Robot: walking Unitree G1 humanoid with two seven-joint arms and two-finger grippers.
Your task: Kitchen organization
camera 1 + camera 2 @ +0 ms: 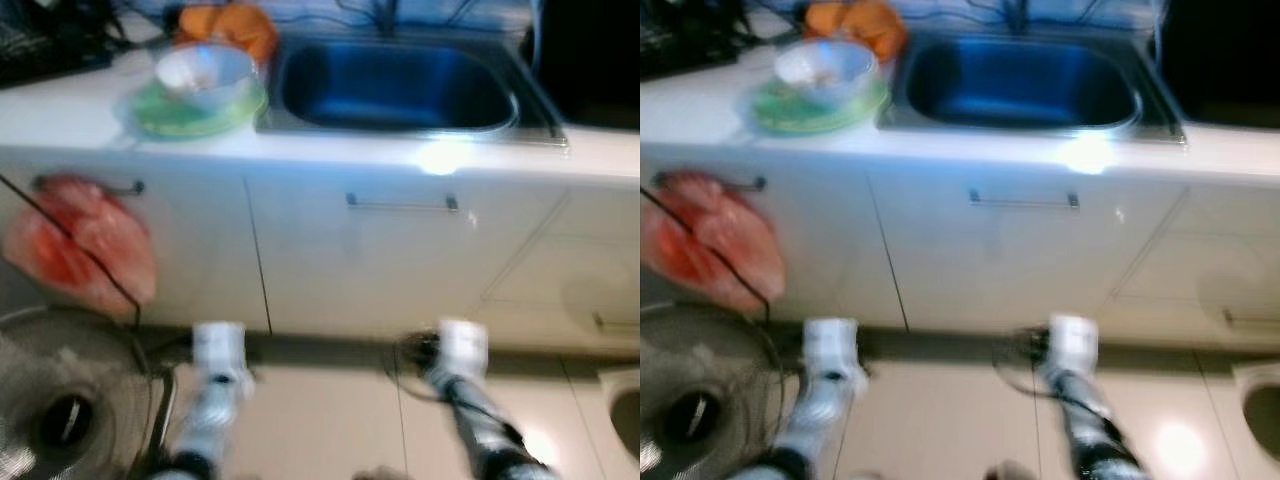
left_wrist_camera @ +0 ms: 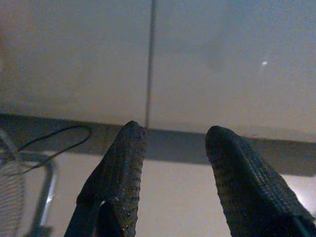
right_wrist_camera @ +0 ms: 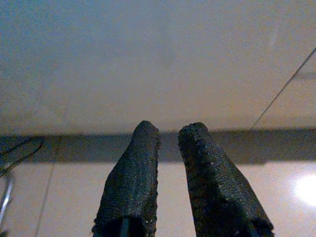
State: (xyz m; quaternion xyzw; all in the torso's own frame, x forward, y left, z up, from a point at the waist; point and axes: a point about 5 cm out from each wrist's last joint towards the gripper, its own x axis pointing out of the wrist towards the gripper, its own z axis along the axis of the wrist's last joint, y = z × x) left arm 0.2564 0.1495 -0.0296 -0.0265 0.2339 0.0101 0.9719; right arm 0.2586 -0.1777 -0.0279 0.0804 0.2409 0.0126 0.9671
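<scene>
The head views are blurry. A white table [image 1: 60, 120] runs across the top, with white cupboard doors [image 1: 350, 260] under it. A steel sink [image 1: 395, 88] sits in the table at about 12 o'clock. At 11 o'clock, just beside the sink, a pale bowl [image 1: 203, 72] sits on a green plate [image 1: 175, 117]. Something orange [image 1: 235, 25] lies behind the bowl, too blurry to name.

A red bag [image 1: 85, 245] hangs from a cupboard handle [image 1: 125, 186] at 9 o'clock. A thin black cord [image 1: 70, 240] runs across the bag. At 7 o'clock a round fan [image 1: 60, 400] stands on the tiled floor [image 1: 320, 420].

Both arms hang low in front of the cupboards. The left gripper [image 2: 173, 136] is near 7 o'clock, next to the fan. Its jaws are wide apart and hold nothing. Its fingers [image 2: 121, 173] point at the dark gap under the cupboards. The right gripper [image 3: 168, 129] is near 5 o'clock. Its jaws are narrow, with a small gap, and hold nothing. Its fingers [image 3: 133, 173] point at the bottom of the cupboards too. Both grippers are well apart from the bowl and plate up on the table.
</scene>
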